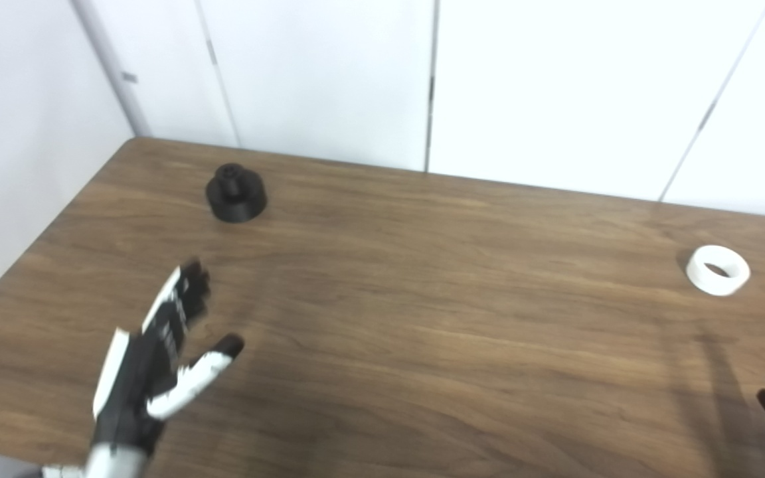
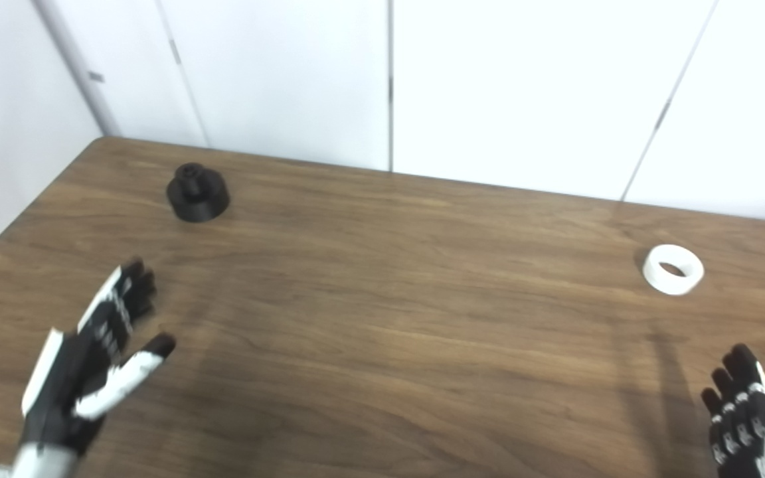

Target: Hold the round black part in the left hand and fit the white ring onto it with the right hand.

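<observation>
Two task pieces, both untouched on the brown wood-grain table [image 1: 422,318], well apart from each other.

Far left: left hand [image 1: 157,358], black-and-white, raised over the near left part of the table, fingers straight and spread from the thumb, holding nothing. Pointed roughly toward the black part beyond it, still well short.

Left rear: round black plastic-looking part [image 1: 236,194], standing upright near the back left corner. Wide squat base, narrower knob on top. Looks rigid and light, probably printed or moulded; matte surface, so likely not slippery. Best hold judged to be around the wide base from the side, low down, keeping the upper step and knob free for the ring. Pinching the knob would block the fit.

Centre: bare wood only.

Right rear: small white ring [image 2: 673,269], short thick-walled band, lying flat with its bore facing up, close to the right edge. Appears stiff, very light, smooth; liable to skid or tip if nudged before fingers close. Best hold judged across the outer wall, fingertips against thumb, bore left clear.

Far right: right hand [image 2: 751,415], low at the near right corner, partly cut by the picture edge. Fingers upright and separated, nothing between them. Near side of the ring, not yet close.

Fit likely snug; square alignment wanted, no forcing.
</observation>
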`<state>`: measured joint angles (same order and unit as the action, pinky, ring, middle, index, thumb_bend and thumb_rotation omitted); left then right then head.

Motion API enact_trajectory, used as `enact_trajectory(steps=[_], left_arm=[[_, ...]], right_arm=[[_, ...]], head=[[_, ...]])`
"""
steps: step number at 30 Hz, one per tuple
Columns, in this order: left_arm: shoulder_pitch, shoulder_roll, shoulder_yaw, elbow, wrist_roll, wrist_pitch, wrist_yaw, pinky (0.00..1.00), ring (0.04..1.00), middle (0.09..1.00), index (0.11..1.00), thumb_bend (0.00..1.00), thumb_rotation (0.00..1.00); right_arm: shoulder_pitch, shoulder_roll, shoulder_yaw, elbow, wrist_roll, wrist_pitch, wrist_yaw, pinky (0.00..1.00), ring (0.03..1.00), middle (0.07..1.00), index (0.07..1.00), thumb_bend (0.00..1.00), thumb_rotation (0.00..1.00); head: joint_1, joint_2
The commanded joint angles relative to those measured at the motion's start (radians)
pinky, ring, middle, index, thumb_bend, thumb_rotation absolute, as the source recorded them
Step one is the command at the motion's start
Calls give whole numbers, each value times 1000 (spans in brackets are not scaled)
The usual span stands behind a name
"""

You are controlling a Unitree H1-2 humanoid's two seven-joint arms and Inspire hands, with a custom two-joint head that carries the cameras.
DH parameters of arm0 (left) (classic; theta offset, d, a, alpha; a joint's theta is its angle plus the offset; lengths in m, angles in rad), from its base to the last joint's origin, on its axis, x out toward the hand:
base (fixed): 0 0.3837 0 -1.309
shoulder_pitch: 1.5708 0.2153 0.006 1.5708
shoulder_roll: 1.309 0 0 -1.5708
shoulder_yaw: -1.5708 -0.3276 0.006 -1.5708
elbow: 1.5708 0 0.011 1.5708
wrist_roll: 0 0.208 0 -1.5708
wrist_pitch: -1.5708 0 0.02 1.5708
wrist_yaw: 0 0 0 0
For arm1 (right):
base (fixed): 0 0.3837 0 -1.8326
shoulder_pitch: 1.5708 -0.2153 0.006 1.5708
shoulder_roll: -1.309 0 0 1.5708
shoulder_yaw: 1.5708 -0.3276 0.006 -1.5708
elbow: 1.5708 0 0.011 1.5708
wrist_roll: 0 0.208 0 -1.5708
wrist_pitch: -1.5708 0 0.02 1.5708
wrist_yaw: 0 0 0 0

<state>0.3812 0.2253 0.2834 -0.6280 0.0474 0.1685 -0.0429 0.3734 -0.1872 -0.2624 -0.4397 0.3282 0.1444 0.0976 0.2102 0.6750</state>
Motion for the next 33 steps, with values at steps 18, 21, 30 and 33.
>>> enact_trajectory(steps=[18,21,30,33], left_arm=[[-286,289,-13,188,305,233,-55,1000,1000,1000,980,1000,382],[-330,316,-29,279,345,208,-40,1000,1000,1000,964,1000,368],[-479,388,-93,555,440,150,9,1000,1000,997,937,1000,431],[-544,411,-125,670,453,111,28,1000,1000,991,934,1000,422]], right_arm=[[-21,-1,7,-4,-18,-51,12,1000,1000,1000,984,667,1000],[-23,3,11,-4,-22,-50,9,1000,1000,1000,987,656,1000],[-21,11,16,-1,-17,-49,6,1000,1000,1000,981,672,1000],[-21,13,18,-2,-12,-48,9,1000,1000,1000,985,666,1000]], head=[[9,-16],[4,-20],[-1,-28],[-2,-34]])
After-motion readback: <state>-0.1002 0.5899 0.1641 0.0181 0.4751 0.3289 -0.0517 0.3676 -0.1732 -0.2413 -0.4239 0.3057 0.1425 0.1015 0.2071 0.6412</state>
